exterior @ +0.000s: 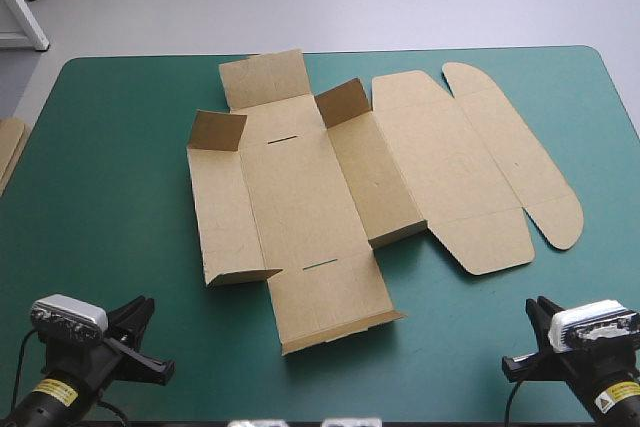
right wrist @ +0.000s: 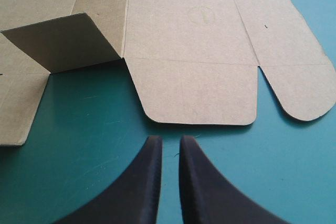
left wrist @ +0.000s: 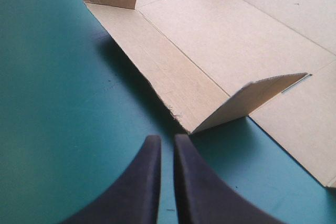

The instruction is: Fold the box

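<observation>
The left gripper (left wrist: 167,139) hangs at about 7 o'clock above the table with the teal-green cover (exterior: 120,197). Its black fingers are drawn together with only a slit between them, and nothing is in it. The right gripper (right wrist: 170,139) mirrors it at about 5 o'clock, fingers likewise together and empty. Both stand apart from the work, probably so that the whole sheet stays open to reach from either side.

The box (exterior: 300,187), a cut sheet of brown corrugated board, lies spread across the middle of the table and touches neither gripper. Just ahead of the left gripper, a small corner flap (left wrist: 252,100) at the sheet's 7 o'clock corner tilts up off the cover, as a creased flap tends to. Ahead of the right gripper, the lid's rounded tuck flap (right wrist: 197,90) lies flat on the cover, with a rounded ear (right wrist: 302,90) beside it.

Farther off, the base panel (exterior: 300,182) lies flat with a slot near each end. Beyond it, two short flaps stand up, one at 11 o'clock (exterior: 218,130) and one near 12 o'clock (exterior: 345,102).

With no wall tucked, the folding looks barely begun. An edge of more brown board (exterior: 8,147) shows at the table's 9 o'clock edge.
</observation>
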